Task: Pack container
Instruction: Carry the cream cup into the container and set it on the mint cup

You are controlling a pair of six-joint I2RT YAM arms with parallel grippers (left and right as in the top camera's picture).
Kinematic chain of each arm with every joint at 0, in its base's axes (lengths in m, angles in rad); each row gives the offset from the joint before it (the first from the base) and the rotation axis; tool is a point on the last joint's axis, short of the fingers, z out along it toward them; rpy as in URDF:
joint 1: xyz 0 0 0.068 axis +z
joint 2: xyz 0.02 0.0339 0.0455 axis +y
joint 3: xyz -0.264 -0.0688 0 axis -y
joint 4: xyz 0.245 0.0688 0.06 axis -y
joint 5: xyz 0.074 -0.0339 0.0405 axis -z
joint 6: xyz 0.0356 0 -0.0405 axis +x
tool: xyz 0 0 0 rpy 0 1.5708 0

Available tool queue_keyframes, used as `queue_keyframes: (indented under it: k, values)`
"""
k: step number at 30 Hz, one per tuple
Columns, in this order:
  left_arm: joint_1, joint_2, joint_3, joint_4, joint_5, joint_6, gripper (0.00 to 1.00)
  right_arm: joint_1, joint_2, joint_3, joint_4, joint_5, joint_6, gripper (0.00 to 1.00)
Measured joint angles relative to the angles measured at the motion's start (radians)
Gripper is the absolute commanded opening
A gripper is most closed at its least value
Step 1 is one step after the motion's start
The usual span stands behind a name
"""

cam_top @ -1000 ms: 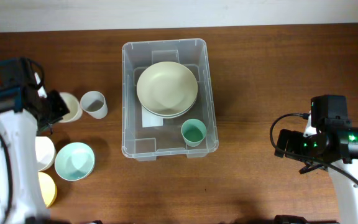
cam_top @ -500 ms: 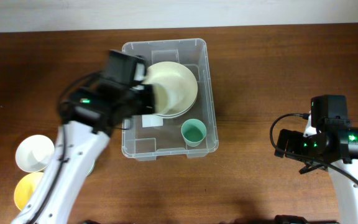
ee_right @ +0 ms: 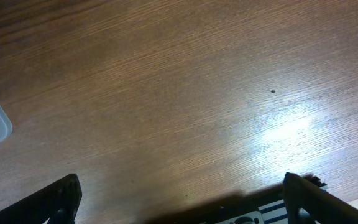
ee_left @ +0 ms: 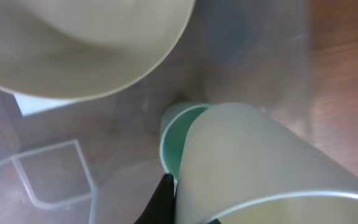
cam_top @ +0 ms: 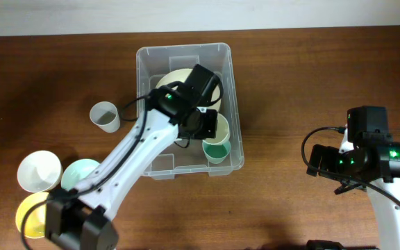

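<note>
The table (cam_top: 311, 76) is brown wood, and the container (cam_top: 144, 104) sits about mid-table, nudged toward 12 o'clock. The left arm reaches in from 7 o'clock, so the left pincer (cam_top: 208, 129) is above the container, near its middle. The right pincer (ee_right: 180, 180) is way off at the table's 3 o'clock, well apart from the container. Only a corner of the container's rim pokes into the right wrist view at 9 o'clock.

Inside, a cream bowl (cam_top: 179, 80) fills the 12 o'clock half, partly hidden by the arm. The white label (ee_left: 36, 102) shows through the floor just beside it.

The left pincer is clamped on a cream cup (ee_left: 260, 162), one black finger (ee_left: 164, 200) pressed against its side. That cup hangs tilted right over a green cup (ee_left: 178, 146) standing in the 4 o'clock corner. Can't tell whether the two cups touch.

The right pincer's fingers are spread wide with nothing between them, just bare table below.

A grey cup (cam_top: 105, 116) stands on the table at the container's 9 o'clock.
</note>
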Motion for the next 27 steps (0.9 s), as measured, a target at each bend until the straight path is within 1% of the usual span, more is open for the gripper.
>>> queue_keyframes:
  k: [7, 9, 10, 11, 13, 16, 20, 23, 27]
  values:
    - [0.0, 0.026, 0.0, -0.038, 0.0, 0.0, 0.01, 0.0, 0.0, 0.0, 0.0, 0.0, 0.0, 0.99]
    - [0.0, 0.026, 0.0, -0.039, 0.0, 0.0, 0.04, 0.0, 0.0, 0.0, 0.0, 0.0, 0.0, 0.99]
    - [0.0, 0.026, 0.0, -0.041, 0.0, 0.0, 0.1, 0.0, 0.0, 0.0, 0.0, 0.0, 0.0, 0.99]
    - [0.0, 0.026, 0.0, -0.043, 0.0, 0.002, 0.2, 0.0, 0.0, 0.0, 0.0, 0.0, 0.0, 0.99]
    - [0.0, 0.026, 0.0, -0.048, 0.0, 0.004, 0.49, 0.0, 0.0, 0.0, 0.0, 0.0, 0.0, 0.99]
    - [-0.002, 0.026, 0.0, -0.055, 0.0, -0.002, 0.68, 0.0, 0.0, 0.0, 0.0, 0.0, 0.0, 0.99]
    - [-0.002, 0.026, 0.0, -0.056, 0.001, -0.005, 0.78, 0.0, 0.0, 0.0, 0.0, 0.0, 0.0, 0.99]
    - [-0.002, 0.026, 0.0, -0.056, -0.001, -0.006, 0.79, 0.0, 0.0, 0.0, 0.0, 0.0, 0.0, 0.99]
    - [0.024, 0.026, 0.016, -0.077, -0.019, -0.006, 0.86, 0.0, 0.0, 0.0, 0.0, 0.0, 0.0, 0.99]
